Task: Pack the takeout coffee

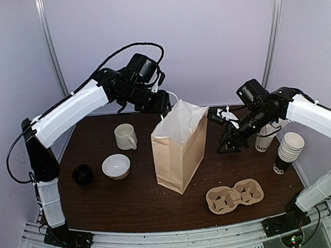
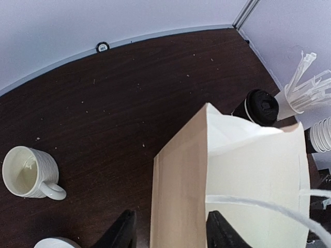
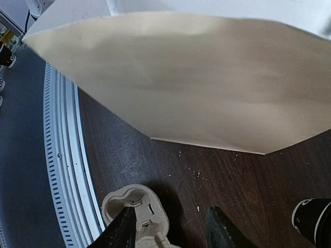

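The takeout coffee, a black paper cup with a black plastic dome lid (image 2: pixel 261 106), stands upright on the dark wooden table (image 1: pixel 131 200). It sits just beside the far corner of the tall brown paper bag with white twisted handles (image 1: pixel 178 148), outside the bag. It also stands close to a paper cup holding white wrapped straws (image 2: pixel 289 103).

The left gripper (image 2: pixel 170 232) hangs over the bag's mouth with its fingers (image 2: pixel 124 230) about half apart. They straddle the top edge of one brown side panel (a gap shows on the outer side, so I judge it not pinched). The right gripper (image 3: pixel 168 230) is low beside the bag's other side, over the table near the moulded-pulp two-cup carrier (image 1: pixel 235 196). Its fingers are likewise about half apart and hold nothing.

By my reading the packing has barely begun. The bag stands open, one arm seems placed to steady its rim, and the cup is untouched. Left to do is grasp the cup, lift it over the rim and lower it upright inside (whether the carrier has a part, I cannot tell).
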Controlling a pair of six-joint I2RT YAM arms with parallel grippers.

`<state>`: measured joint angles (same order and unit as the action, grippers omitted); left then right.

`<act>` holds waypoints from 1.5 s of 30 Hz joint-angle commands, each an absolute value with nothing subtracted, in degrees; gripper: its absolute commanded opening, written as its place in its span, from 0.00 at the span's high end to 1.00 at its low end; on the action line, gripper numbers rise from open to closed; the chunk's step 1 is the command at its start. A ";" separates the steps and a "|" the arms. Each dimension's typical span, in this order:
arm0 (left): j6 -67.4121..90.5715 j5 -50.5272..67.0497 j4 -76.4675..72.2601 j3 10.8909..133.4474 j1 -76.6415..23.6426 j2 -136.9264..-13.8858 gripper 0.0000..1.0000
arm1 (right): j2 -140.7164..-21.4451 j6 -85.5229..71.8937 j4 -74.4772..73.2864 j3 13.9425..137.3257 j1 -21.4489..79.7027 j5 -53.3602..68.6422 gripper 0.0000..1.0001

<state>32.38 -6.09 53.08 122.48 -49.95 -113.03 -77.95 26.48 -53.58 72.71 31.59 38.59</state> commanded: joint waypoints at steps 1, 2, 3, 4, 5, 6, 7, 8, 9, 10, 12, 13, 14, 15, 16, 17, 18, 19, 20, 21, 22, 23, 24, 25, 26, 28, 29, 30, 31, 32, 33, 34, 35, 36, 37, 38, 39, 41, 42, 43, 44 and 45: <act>28.81 -1.06 54.86 126.35 -47.32 -113.02 0.55 | -76.62 26.68 -55.96 74.21 30.35 39.12 0.50; 28.34 -0.31 55.07 126.80 -46.96 -113.41 0.55 | -76.31 27.21 -56.77 74.22 30.06 39.43 0.49; 27.78 -0.04 55.10 127.08 -46.67 -113.72 0.55 | -75.98 28.13 -57.66 74.22 29.87 39.60 0.48; 27.32 1.83 55.18 127.29 -46.53 -113.88 0.55 | -75.61 29.25 -58.71 74.07 29.67 39.52 0.48; 26.81 2.95 55.16 127.49 -46.49 -113.76 0.54 | -75.14 30.85 -59.91 73.74 29.48 39.31 0.47; 26.26 3.82 55.20 127.60 -46.49 -113.58 0.52 | -74.76 31.85 -60.65 73.28 29.26 38.95 0.46; 25.68 4.47 55.32 127.49 -46.49 -113.18 0.49 | -74.38 32.69 -61.59 72.84 29.20 38.58 0.45; 25.15 4.63 55.49 127.22 -46.47 -112.67 0.47 | -74.06 33.50 -62.58 72.35 29.11 38.43 0.44; 24.48 4.78 55.92 126.88 -46.49 -111.87 0.44 | -73.63 34.60 -63.58 71.65 29.02 38.41 0.42; 23.42 5.39 55.98 126.06 -46.49 -110.94 0.42 | -73.08 36.09 -64.75 70.95 29.01 38.24 0.41; 20.87 6.73 55.94 123.63 -46.49 -108.67 0.38 | -72.05 39.77 -66.68 68.86 29.00 36.82 0.38; 19.59 7.11 56.00 122.32 -46.51 -107.70 0.36 | -71.66 41.73 -67.24 67.70 29.00 35.73 0.36; 18.30 6.94 55.99 121.18 -46.47 -106.84 0.35 | -71.48 43.30 -67.62 66.32 29.07 34.38 0.36; 16.90 6.21 55.99 119.97 -46.49 -106.24 0.34 | -71.57 44.63 -67.88 65.25 29.13 33.07 0.36; 15.98 5.10 55.99 119.31 -46.49 -105.80 0.33 | -71.88 45.87 -67.98 64.29 29.18 31.96 0.36; 15.20 3.69 55.94 118.93 -46.54 -105.66 0.33 | -72.34 46.94 -68.08 63.48 29.25 30.97 0.36; 14.51 2.41 55.90 118.65 -46.57 -105.58 0.32 | -73.05 48.24 -68.26 62.79 29.34 30.38 0.36; 13.84 1.32 55.87 118.39 -46.50 -105.49 0.32 | -73.57 49.22 -68.13 62.01 29.43 29.80 0.36; 13.27 0.93 55.70 117.95 -46.52 -105.24 0.32 | -74.10 49.93 -67.91 61.40 29.51 29.26 0.37; 12.47 0.89 55.32 117.33 -46.50 -104.81 0.31 | -74.55 50.63 -67.72 60.87 29.53 28.74 0.38; 11.72 0.88 54.80 116.61 -46.50 -104.20 0.31 | -75.09 51.16 -67.41 60.42 29.64 28.15 0.39; 10.94 -0.04 54.36 115.82 -46.49 -103.46 0.31 | -75.54 51.62 -67.31 60.05 29.85 27.66 0.40; 10.41 -1.24 53.99 115.28 -46.49 -102.77 0.31 | -75.92 52.10 -67.20 59.70 30.33 26.93 0.43; 9.87 -2.21 53.95 114.96 -46.49 -102.03 0.31 | -76.14 52.35 -66.89 59.19 31.07 25.99 0.44; 9.31 -3.37 53.89 114.72 -46.49 -101.36 0.31 | -76.27 52.71 -66.57 58.52 32.09 24.83 0.45; 8.01 -6.36 53.61 113.64 -46.49 -99.60 0.30 | -75.81 53.43 -65.29 56.51 34.64 21.62 0.47; 7.38 -7.91 53.29 112.71 -46.49 -98.54 0.30 | -75.27 53.78 -64.43 55.31 35.92 19.96 0.47; 6.92 -9.34 52.80 111.28 -46.47 -97.27 0.30 | -74.58 53.94 -63.61 54.00 36.93 18.73 0.48; 6.60 -10.72 51.97 109.51 -46.48 -96.04 0.29 | -73.97 54.19 -62.80 53.22 37.60 17.96 0.48; 6.52 -11.48 51.17 107.72 -46.49 -94.59 0.29 | -73.31 54.33 -62.08 52.58 38.08 17.55 0.50; 6.63 -12.16 50.18 105.85 -46.49 -93.28 0.29 | -73.03 54.41 -61.50 52.22 38.36 17.28 0.51; 7.09 -12.64 49.51 104.21 -46.42 -92.05 0.29 | -73.02 54.23 -61.04 51.95 38.58 17.01 0.51; 7.58 -13.12 48.87 102.08 -46.36 -90.88 0.28 | -73.18 54.10 -60.47 51.68 38.91 16.72 0.52; 8.35 -13.45 48.30 100.52 -46.40 -89.81 0.28 | -73.40 53.99 -59.78 51.35 39.20 16.48 0.52; 8.92 -13.69 47.75 99.16 -46.41 -88.33 0.28 | -73.65 53.89 -59.12 50.92 39.72 16.29 0.52; 9.37 -13.95 47.19 97.85 -46.41 -87.36 0.28 | -73.92 53.81 -58.41 50.46 40.30 15.98 0.52; 9.79 -14.25 46.71 96.73 -46.41 -86.51 0.28 | -74.22 53.58 -57.78 50.12 41.06 15.59 0.53; 10.45 -14.81 46.34 95.17 -46.41 -85.24 0.28 | -74.57 53.28 -56.97 49.57 42.67 15.32 0.53; 10.64 -14.92 46.42 94.76 -46.40 -84.79 0.28 | -74.68 53.22 -56.66 49.23 43.31 14.99 0.53; 10.72 -15.14 46.48 94.41 -46.40 -84.37 0.28 | -74.81 53.22 -56.37 48.91 43.90 14.64 0.53; 10.88 -15.20 46.68 94.13 -46.41 -84.19 0.28 | -74.99 53.20 -56.19 48.68 44.36 14.22 0.53; 10.96 -15.28 46.87 93.99 -46.41 -84.01 0.28 | -75.27 53.17 -56.14 48.49 44.89 13.97 0.53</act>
<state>9.63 -13.43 50.04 95.07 -46.39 -85.43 -74.59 53.21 -58.28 49.60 42.98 16.56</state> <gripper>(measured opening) 0.722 0.471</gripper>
